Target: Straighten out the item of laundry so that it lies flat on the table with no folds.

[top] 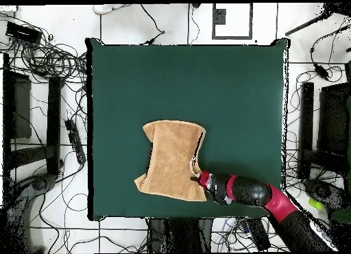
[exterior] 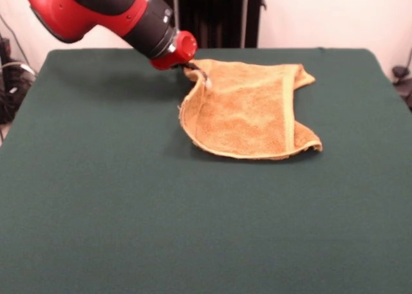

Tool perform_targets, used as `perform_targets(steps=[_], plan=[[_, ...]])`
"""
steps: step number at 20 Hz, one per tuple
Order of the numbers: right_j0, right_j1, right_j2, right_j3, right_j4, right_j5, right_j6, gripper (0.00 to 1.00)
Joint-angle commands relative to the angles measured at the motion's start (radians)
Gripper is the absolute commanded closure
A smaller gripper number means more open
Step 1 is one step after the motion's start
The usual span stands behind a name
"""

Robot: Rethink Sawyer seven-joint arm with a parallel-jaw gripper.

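Pincer (exterior: 196, 72) grasps the rumpled towel (exterior: 248, 110) by one side edge on the green table (exterior: 129, 197).

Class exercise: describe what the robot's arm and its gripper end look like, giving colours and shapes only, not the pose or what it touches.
The arm is thick and rounded, with a glossy red shell and black sections. Near the end comes a black cylindrical wrist with a thin silver ring, then a short red cap. The gripper is small and dark; its details are unclear.
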Motion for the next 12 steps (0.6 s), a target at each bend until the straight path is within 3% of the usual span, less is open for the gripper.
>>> perform_targets(steps=[1,12], plan=[[0.056,-0.115,0.019,0.039,-0.212,-0.057,-0.236,1.0],[0.023,-0.079,0.049,0.034,-0.216,-0.04,-0.237,1.0]])
